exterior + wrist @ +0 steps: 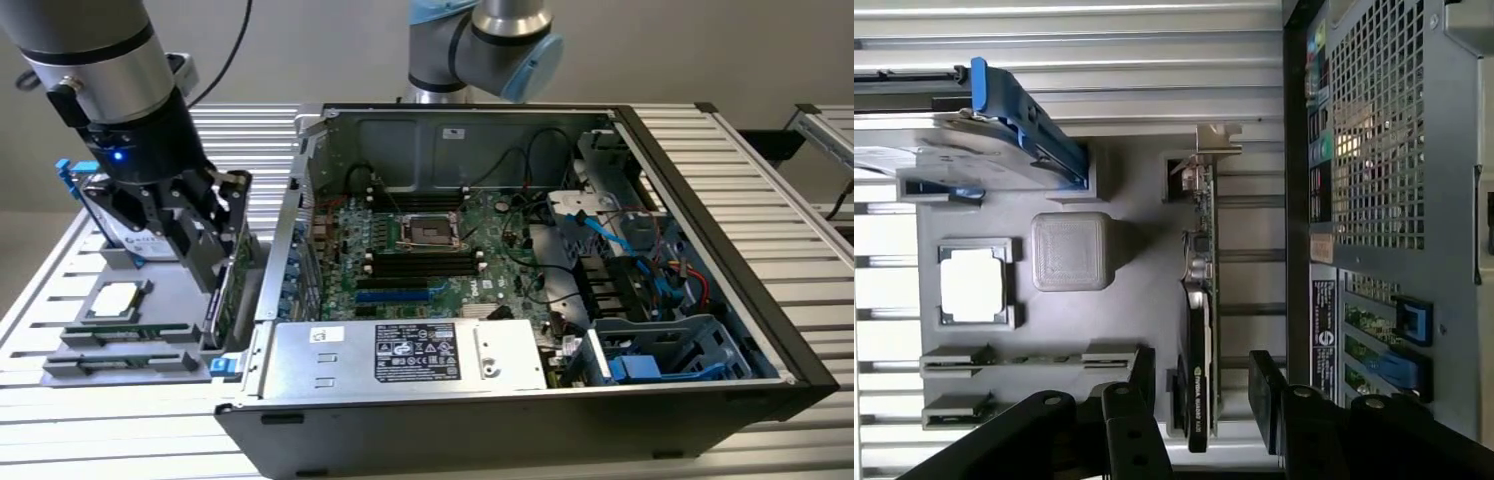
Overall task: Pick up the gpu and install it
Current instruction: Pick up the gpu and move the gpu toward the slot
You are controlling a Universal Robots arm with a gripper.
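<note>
The step in hand is the grasp. The gpu stands on its long edge in a slot of the grey holder on the table, just beside the open case, on the exterior view's left. Its silvery bracket is at the end away from the claw's fingers.

The claw is open and straddles the card. One finger faces the black side and the other faces the green board side. A gap shows on each side, so nothing is held yet.

To do this well, I judge that the card should sit midway between the fingers before they close. Then neither pad reaches it first and tips it in the slot. The pads ought to land on the flat black face and the bare board, clear of the bracket and of the connector edge down in the holder.

The claw should sit deep enough for a firm hold without touching the holder's walls. Closing should be gentle, because the card is thin and would flex or twist under a hard pinch. The grip should also stay square to the card, since a skewed hold would probably leave its edge hard to line up with a slot on the board inside the case.

The hard drive and the chip lie well apart from the fingers and seem safe.
</note>
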